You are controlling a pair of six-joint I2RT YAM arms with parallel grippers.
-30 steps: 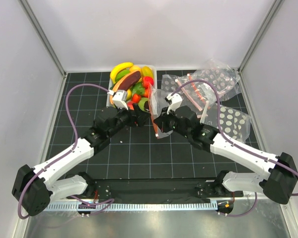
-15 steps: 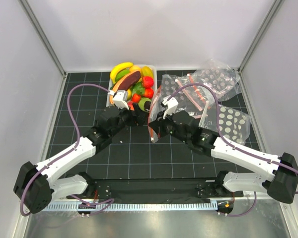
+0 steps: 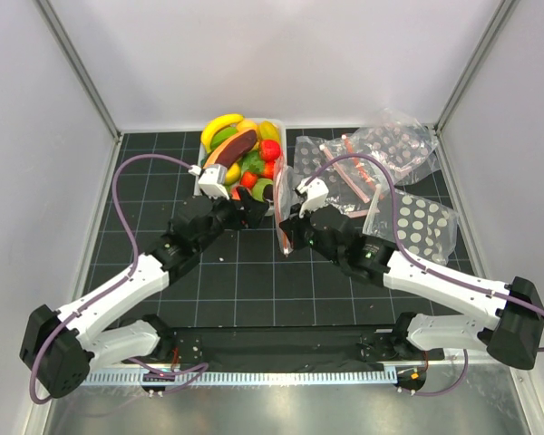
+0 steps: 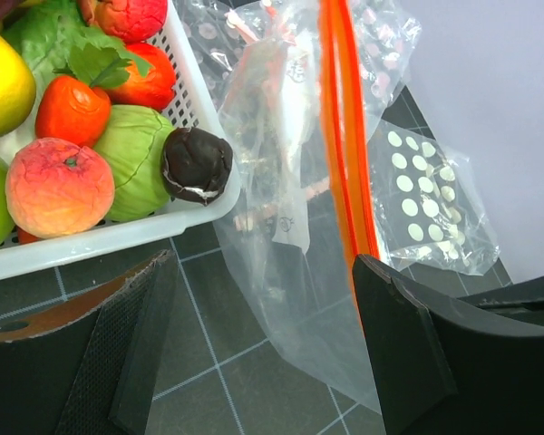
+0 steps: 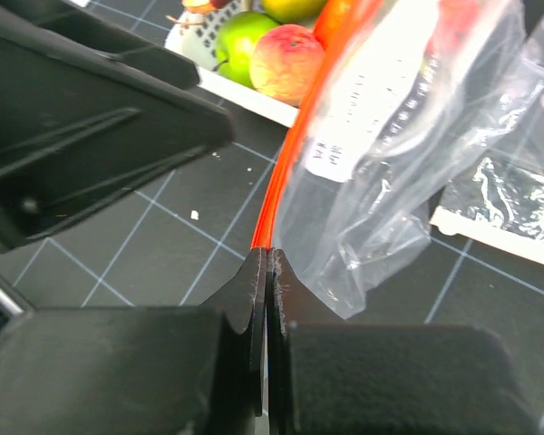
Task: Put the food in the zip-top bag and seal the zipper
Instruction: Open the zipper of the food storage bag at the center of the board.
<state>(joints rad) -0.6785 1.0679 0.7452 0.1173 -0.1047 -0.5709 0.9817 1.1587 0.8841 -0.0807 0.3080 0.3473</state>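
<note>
Right wrist view gives us the two fingers of the right gripper (image 5: 265,258) pressed flat together, clenched on the near end of the thin orange-red press-seal zipper (image 5: 286,172). From that pinch the clear, soft plastic zip-top bag (image 5: 390,136) rises and billows to the right, above the black gridded table mat (image 5: 163,236).

From the top external view we see this bag (image 3: 286,204) held on edge near the middle of the mat (image 3: 236,272), just right of the white rectangular plastic tub (image 3: 199,178). The glossy plastic toy food (image 3: 240,149) is heaped in that tub. None of it is in the bag.

Through the left wrist camera, the left gripper (image 4: 265,267) is released, its jaws spread wide. The bag (image 4: 281,208) and its zipper (image 4: 344,163) show beyond the gap; we cannot tell whether the fingers touch it. At the tub's rim (image 4: 118,234) lie a peach-coloured fruit (image 4: 59,186), a green round piece (image 4: 145,163) and a dark brown piece (image 4: 197,163).

More clear dotted bags (image 3: 390,145) lie far right.
</note>
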